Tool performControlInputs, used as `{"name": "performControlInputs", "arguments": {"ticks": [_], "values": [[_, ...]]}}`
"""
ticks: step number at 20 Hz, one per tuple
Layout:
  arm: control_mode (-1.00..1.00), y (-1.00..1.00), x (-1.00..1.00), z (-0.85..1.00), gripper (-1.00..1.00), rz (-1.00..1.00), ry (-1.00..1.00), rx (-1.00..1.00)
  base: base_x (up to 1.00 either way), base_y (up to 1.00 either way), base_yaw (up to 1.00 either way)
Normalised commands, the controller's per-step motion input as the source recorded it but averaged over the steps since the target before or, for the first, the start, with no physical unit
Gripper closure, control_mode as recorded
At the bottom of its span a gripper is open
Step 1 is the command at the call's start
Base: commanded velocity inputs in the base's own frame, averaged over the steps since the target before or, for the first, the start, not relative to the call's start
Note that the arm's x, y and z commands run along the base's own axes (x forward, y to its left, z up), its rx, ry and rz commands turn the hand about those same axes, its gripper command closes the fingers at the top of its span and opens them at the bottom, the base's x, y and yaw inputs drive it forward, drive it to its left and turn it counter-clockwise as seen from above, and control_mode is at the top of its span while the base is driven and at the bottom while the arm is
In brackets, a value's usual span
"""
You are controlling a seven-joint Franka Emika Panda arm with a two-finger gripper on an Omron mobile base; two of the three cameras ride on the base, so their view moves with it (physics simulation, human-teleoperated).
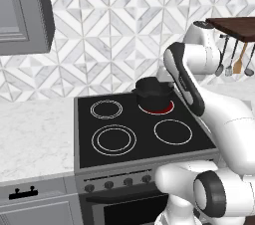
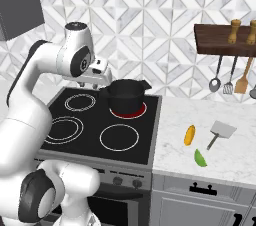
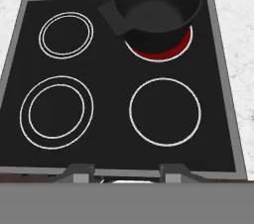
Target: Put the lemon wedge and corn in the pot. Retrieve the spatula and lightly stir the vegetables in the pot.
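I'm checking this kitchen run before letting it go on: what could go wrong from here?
1. The pot sits on a burner glowing red; reaching into it could bring the gripper close to heat.
2. The corn, lemon wedge and spatula lie close together on the counter; grabbing one may nudge another.
3. The pot is empty, so nothing has been moved yet.

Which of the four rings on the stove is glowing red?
The back right burner, the one the black pot sits on. Red shows around the pot's base, while the other three rings are just thin white outlines on the black stovetop.
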Motion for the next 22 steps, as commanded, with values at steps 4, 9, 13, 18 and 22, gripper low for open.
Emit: {"name": "performControlInputs", "arguments": {"ticks": [4, 9, 13, 18, 22], "values": [[-1.0, -0.17, -0.04, 0.0, -1.0, 0.0, 0.0, 0.0, 0.0, 0.0, 0.0], [-1.0, -0.93, 0.01, -0.08, -1.0, -0.02, 0.0, 0.0, 0.0, 0.0, 0.0], [-1.0, -1.0, 0.12, -0.35, -1.0, -0.05, 0.05, 0.0, 0.0, 0.0, 0.0], [-1.0, -1.0, 0.28, -0.59, -1.0, -0.05, 0.15, 0.0, 0.0, 0.0, 0.0], [-1.0, -1.0, 0.44, -0.61, -1.0, -0.09, 0.19, 0.0, 0.0, 0.0, 0.0]]}}
